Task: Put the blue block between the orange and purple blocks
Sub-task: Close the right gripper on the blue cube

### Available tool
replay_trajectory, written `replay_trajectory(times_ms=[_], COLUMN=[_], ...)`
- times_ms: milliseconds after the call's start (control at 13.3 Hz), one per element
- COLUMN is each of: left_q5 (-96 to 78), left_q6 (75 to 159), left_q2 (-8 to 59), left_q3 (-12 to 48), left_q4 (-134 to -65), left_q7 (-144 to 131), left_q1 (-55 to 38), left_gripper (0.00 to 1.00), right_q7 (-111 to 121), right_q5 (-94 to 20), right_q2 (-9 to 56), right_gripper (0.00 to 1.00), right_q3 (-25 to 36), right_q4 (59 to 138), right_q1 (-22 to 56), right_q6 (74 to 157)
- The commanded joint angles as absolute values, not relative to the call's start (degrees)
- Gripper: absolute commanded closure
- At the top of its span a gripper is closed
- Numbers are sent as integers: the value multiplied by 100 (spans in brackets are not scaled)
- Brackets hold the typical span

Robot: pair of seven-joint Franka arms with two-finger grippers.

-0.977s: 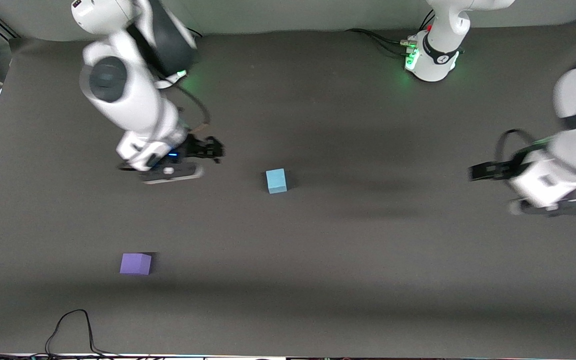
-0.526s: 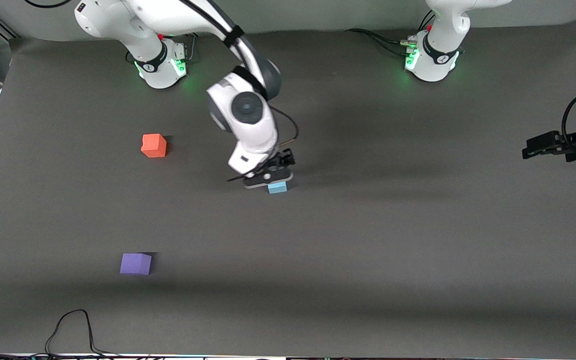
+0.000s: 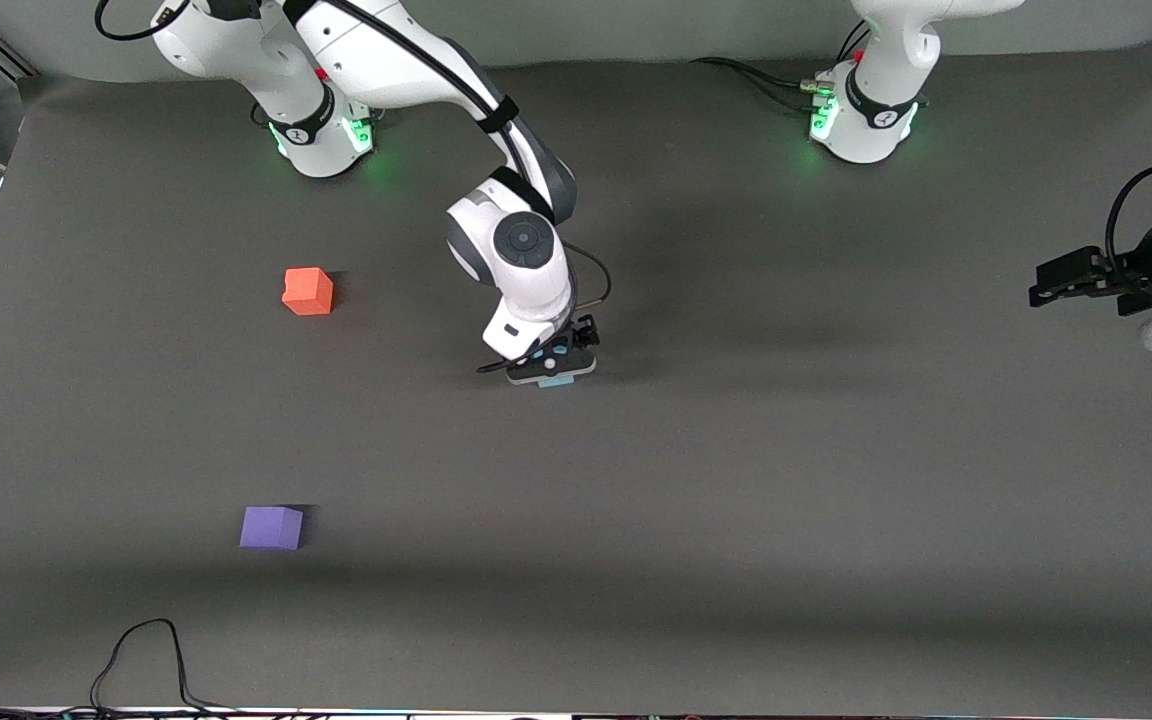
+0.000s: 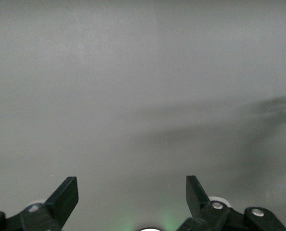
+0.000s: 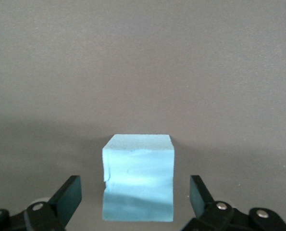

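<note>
Two glossy white robot arms, rounded segments, dark grey joint caps and bands. Round white bases with black rings, green status lights. Black cables looping along wrists, more cables at base. Black two-finger left claw (image 4: 132,202) and right claw (image 5: 135,204): wedge-shaped fingers (image 5: 69,192), silver screws at knuckles.

Right end effector (image 5: 133,202) lowered, fingers spread; left end effector (image 4: 132,199) waits open.

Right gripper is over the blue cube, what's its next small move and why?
Probably lower a little and close: the right gripper is open, its fingers flanking the light blue foam cube with gaps on both sides, nothing held.
</note>
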State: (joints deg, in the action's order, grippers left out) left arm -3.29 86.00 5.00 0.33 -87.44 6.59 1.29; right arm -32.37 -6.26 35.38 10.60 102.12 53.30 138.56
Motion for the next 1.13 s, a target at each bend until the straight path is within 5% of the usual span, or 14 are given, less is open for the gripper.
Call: replay_trajectory(times_ms=[0,150,225,376,451,676,1052], left_q5=[-237,-159,-158,-176,-167,-150,-141], left_q6=[8937,9061,8992,8878,8738,8622,8727], left_q2=[-42,-202,-185,-141,-80,88,-17], left_q3=[9,9,9,9,-26,-62,-53], left_q4=[-9367,-9623,-9572,-9449,-9318,-9087,-9298], left_q7=[536,466,475,448,422,422,422], left_q1=[62,53,53,27,-8,-53,-17], left_gripper=[0,0,0,0,0,0,0], right_q7=[-3305,-3305,-3305,-3270,-3330,-3305,-2769], right_q5=[-624,-642,-642,-642,-685,-694,-694], right_q2=[3603,3674,3683,3648,3621,3149,1296], right_gripper=[0,0,10,69,78,78,71], right_q3=[1072,1072,1081,1081,1081,1221,1581], right_q4=[10379,10459,10520,10556,10547,10547,10556], right_q1=[5353,5353,5353,5318,5309,5178,4123], right_q6=[14307,14466,14510,14520,14493,13829,11807])
